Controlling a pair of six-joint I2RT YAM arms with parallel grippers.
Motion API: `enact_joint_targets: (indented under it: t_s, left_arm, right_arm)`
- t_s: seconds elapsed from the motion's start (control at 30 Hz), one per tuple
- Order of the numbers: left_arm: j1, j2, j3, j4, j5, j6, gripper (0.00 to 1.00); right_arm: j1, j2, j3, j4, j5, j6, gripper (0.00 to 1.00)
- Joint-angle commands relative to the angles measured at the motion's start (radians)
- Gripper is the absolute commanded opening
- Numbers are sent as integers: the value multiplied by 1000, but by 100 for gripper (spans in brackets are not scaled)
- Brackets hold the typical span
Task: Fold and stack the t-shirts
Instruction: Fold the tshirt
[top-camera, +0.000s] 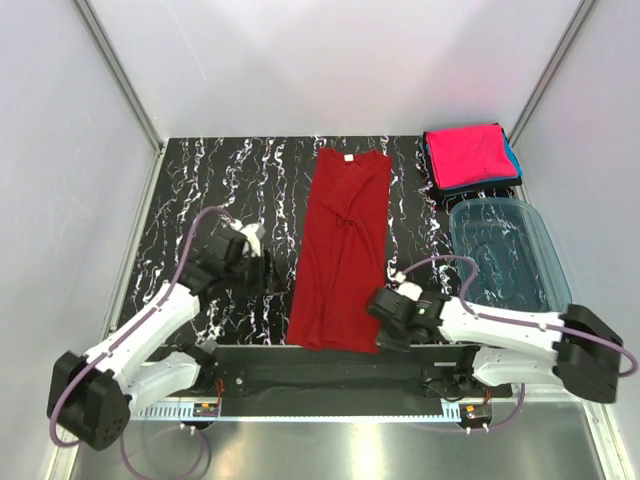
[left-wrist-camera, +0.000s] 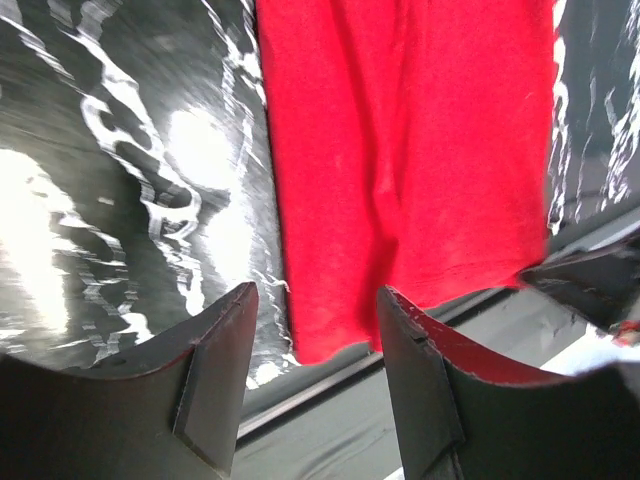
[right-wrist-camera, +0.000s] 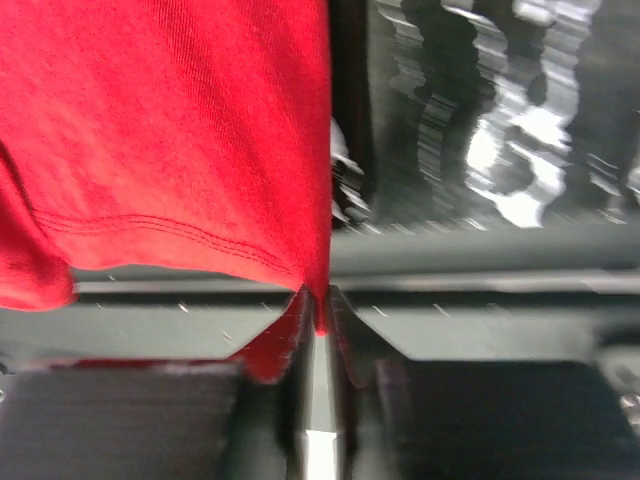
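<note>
The dark red t-shirt lies as a long narrow strip down the middle of the table, its white neck label at the far end. A folded bright pink t-shirt lies on a teal-blue one at the back right. My right gripper is shut on the red shirt's near right hem corner. My left gripper is open and empty, left of the shirt; in its wrist view the jaws stand apart beside the shirt's left edge.
A translucent blue plastic tub stands at the right, just behind the right arm. The black marbled mat covers the table; its near edge meets a metal rail.
</note>
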Motion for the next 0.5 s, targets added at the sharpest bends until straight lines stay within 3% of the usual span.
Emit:
enact_joint_targets:
  t_s: [0.0,0.17,0.37,0.47]
  left_arm:
    - [-97,61,-33,117,-69,-79,56]
    - [-160,126,-59,141,-143,-88,55]
    - [-201,188,-86,204,-113,-85,55]
    - [-235,216,-98,243,-103,-96,55]
  right_arm:
    - [1,-104,11,-197,62,28,23]
    - [3,-175,126,-346,129,38,27]
    - [1,-95,171,-294,184,-7,37]
    - [3,-14,171,-236,133,-43,39]
